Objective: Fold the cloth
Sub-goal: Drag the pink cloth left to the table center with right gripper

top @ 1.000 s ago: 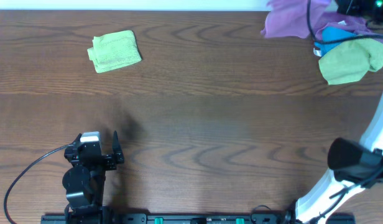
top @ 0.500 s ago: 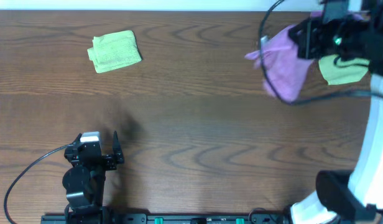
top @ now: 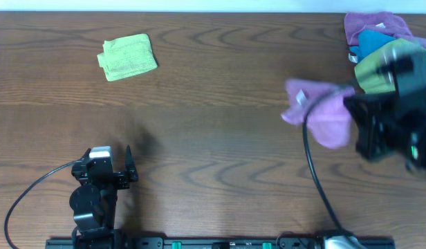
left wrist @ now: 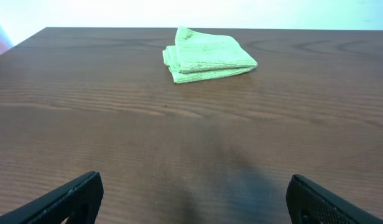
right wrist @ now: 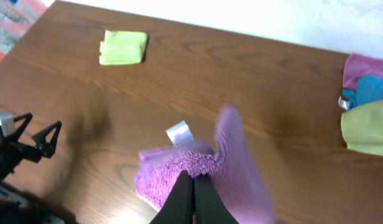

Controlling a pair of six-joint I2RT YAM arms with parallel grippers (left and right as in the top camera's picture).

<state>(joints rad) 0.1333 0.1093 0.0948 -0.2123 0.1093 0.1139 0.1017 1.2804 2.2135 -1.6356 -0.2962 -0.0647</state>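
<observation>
**Carrying step, before any fold.** Cloth point(right wrist: 232, 163) pinched in closed right gripper point(right wrist: 193, 185), hanging bunched and apparently clear of table point(top: 220, 138), right of centre; white tag point(right wrist: 178, 134) showing at upper edge. Left gripper point(left wrist: 194, 202) spread wide, empty, parked at near left. Pile point(top: 382, 38) of other cloths at far right corner; folded green cloth point(top: 128, 57) far left, well apart. Next move, by judgement: lowering onto bare wood mid-table, release, spreading flat, then regrasp at an edge or corner for first fold.
</observation>
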